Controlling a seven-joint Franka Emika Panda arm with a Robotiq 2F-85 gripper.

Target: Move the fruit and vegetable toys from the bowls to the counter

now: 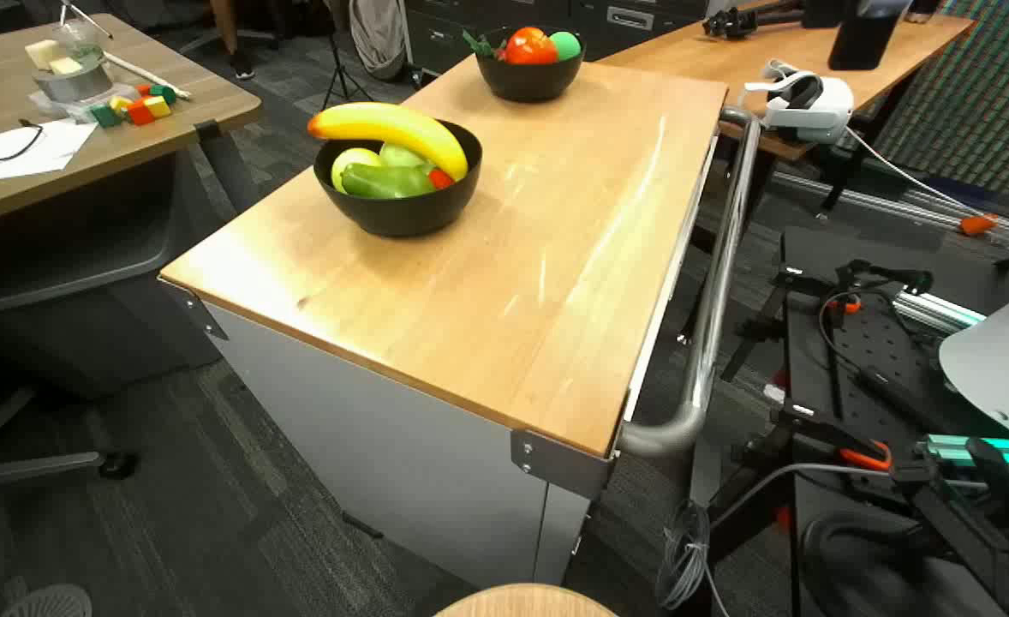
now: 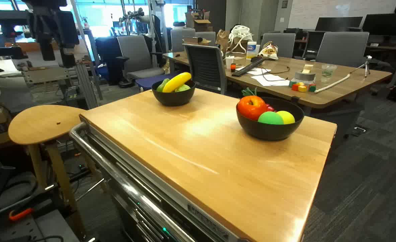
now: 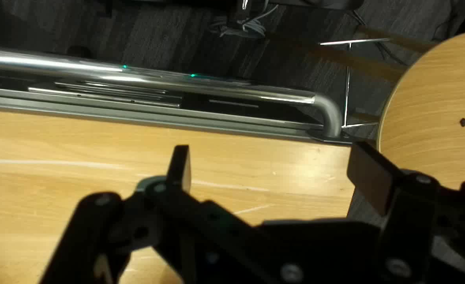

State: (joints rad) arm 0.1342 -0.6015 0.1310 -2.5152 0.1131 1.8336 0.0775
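Observation:
Both black bowls stand on the wooden counter (image 1: 504, 317) and hold the toys. A banana (image 1: 393, 128) lies across the top of one bowl (image 1: 410, 214), over a long green piece (image 1: 380, 182), rounder green pieces and a bit of red. In the other bowl (image 2: 268, 132) sit a red tomato-like piece (image 2: 251, 107), a green ball-like piece (image 2: 271, 118), a yellow piece (image 2: 287, 117) and leafy greens (image 2: 249, 92). My gripper (image 3: 270, 157) is open above the counter's railed side, nothing between its pads (image 3: 370, 177). Neither bowl shows in the wrist view.
A metal rail (image 3: 149, 77) runs along the counter's edge. A round wooden stool (image 2: 46, 122) stands near one end. Beyond the opposite side is a table (image 2: 349, 80) with papers and small coloured blocks (image 2: 302, 88). A white headset (image 1: 813, 107) sits by the rail's far end.

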